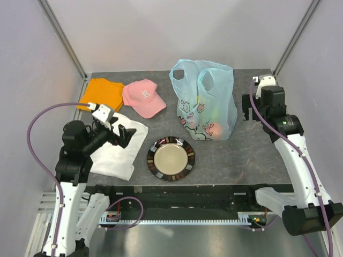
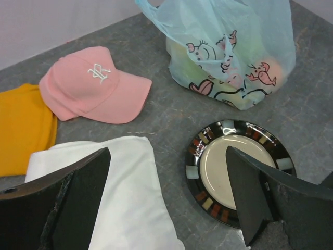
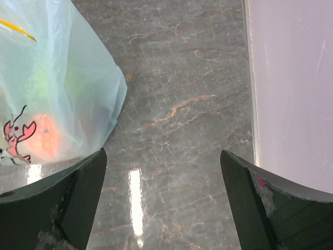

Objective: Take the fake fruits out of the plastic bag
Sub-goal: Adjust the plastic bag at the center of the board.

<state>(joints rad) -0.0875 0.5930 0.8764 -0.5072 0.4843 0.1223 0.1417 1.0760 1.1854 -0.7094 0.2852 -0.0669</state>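
Currently, no fruit is held. At the lower left of the top view, the left gripper (image 1: 126,136) is spread wide and empty above the white cloth (image 1: 120,155). The striped plate (image 1: 154,160) lies just to its right, at lower centre. Beyond the plate, at upper centre, the plastic bag (image 1: 206,99) is slumped on the table (image 1: 252,155) with its handles pointing toward the far edge. The fake fruits (image 1: 216,128) are seen only as orange and green blurs through the film, packed in the bag's near end. At the right, the right gripper (image 1: 247,113) is likewise held wide and empty, just beside the bag but not touching it.

Several failures can be foreseen. If a fruit is pinched through the film, the whole bag is likely to be lifted or dragged toward the plate rather than emptied. If the mouth is not held open by one arm, the thin handles may be pushed shut by the other. Glossy round fruits could be squeezed out of the pads and rolled toward the table's edge. The pink cap (image 1: 142,98), left of the bag, could be nudged by a wide sweep.
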